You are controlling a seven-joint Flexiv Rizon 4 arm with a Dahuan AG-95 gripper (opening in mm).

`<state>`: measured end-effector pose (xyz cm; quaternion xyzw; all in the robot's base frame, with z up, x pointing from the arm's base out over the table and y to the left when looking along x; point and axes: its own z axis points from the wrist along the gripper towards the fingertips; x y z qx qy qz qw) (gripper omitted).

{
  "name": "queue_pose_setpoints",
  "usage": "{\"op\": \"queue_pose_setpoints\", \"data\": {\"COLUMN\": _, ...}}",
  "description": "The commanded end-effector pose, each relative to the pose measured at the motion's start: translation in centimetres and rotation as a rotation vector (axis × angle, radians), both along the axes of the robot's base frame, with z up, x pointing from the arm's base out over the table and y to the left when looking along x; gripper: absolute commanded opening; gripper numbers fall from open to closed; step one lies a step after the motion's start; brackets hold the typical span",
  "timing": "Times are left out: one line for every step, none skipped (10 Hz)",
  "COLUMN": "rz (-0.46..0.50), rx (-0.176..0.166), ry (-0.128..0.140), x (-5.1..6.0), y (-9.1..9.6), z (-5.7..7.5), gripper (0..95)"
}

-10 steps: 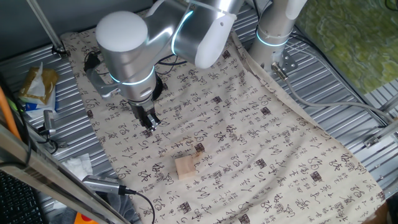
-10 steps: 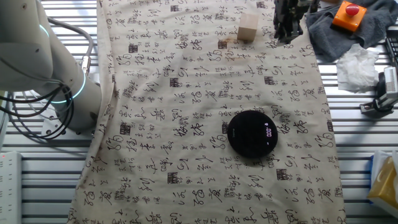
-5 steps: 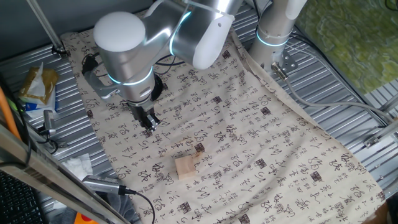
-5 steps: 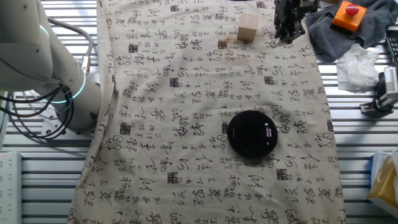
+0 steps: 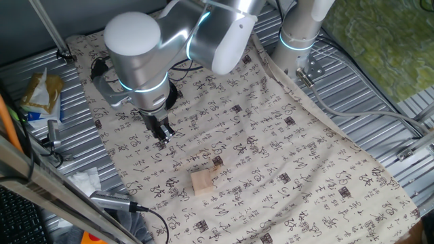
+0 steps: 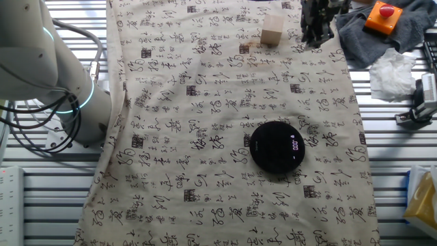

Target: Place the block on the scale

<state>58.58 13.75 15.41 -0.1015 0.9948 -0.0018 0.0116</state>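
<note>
The block [image 5: 202, 181], a pale tan wooden cube, lies on the printed cloth near its front edge; in the other fixed view the block [image 6: 272, 29] sits at the top. My gripper [image 5: 162, 135] hangs well above the cloth, up and left of the block, apart from it. In the other fixed view the gripper [image 6: 317, 35] is just right of the block, its fingers slightly apart and empty. The scale [image 6: 276, 146], a flat round black disc with a small lit readout, lies mid-cloth, well away from both. The arm hides the scale in the first fixed view.
An orange box with a red button [image 6: 381, 17] rests on grey cloth beside white tissue [image 6: 392, 75] off the cloth's edge. A pack of tissues and a cabled handle [image 5: 115, 201] lie on the ribbed metal. The arm base [image 6: 68, 89] stands beside the cloth.
</note>
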Motion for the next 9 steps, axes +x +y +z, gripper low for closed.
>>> {"op": "queue_pose_setpoints", "data": {"rz": -0.003, "rx": 0.001, "ry": -0.003, "x": -0.1, "y": 0.0, "z": 0.0, "gripper": 19.0}}
{"op": "queue_pose_setpoints", "data": {"rz": -0.001, "rx": 0.001, "ry": -0.003, "x": -0.1, "y": 0.2, "z": 0.0, "gripper": 19.0}}
{"op": "queue_pose_setpoints", "data": {"rz": -0.004, "rx": 0.001, "ry": -0.001, "x": -0.1, "y": 0.2, "z": 0.0, "gripper": 38.0}}
{"op": "queue_pose_setpoints", "data": {"rz": -0.021, "rx": 0.007, "ry": -0.002, "x": -0.1, "y": 0.4, "z": 0.1, "gripper": 38.0}}
{"op": "queue_pose_setpoints", "data": {"rz": -0.042, "rx": 0.016, "ry": -0.002, "x": -0.1, "y": 1.0, "z": 0.2, "gripper": 38.0}}
{"op": "queue_pose_setpoints", "data": {"rz": -0.059, "rx": 0.021, "ry": -0.002, "x": -0.1, "y": 1.6, "z": 0.1, "gripper": 38.0}}
{"op": "queue_pose_setpoints", "data": {"rz": -0.081, "rx": 0.029, "ry": -0.014, "x": -0.1, "y": 2.5, "z": -0.2, "gripper": 38.0}}
{"op": "queue_pose_setpoints", "data": {"rz": -0.099, "rx": 0.046, "ry": -0.022, "x": -0.2, "y": 3.3, "z": -0.4, "gripper": 38.0}}
{"op": "queue_pose_setpoints", "data": {"rz": -0.113, "rx": 0.056, "ry": -0.024, "x": -0.2, "y": 3.8, "z": -0.6, "gripper": 38.0}}
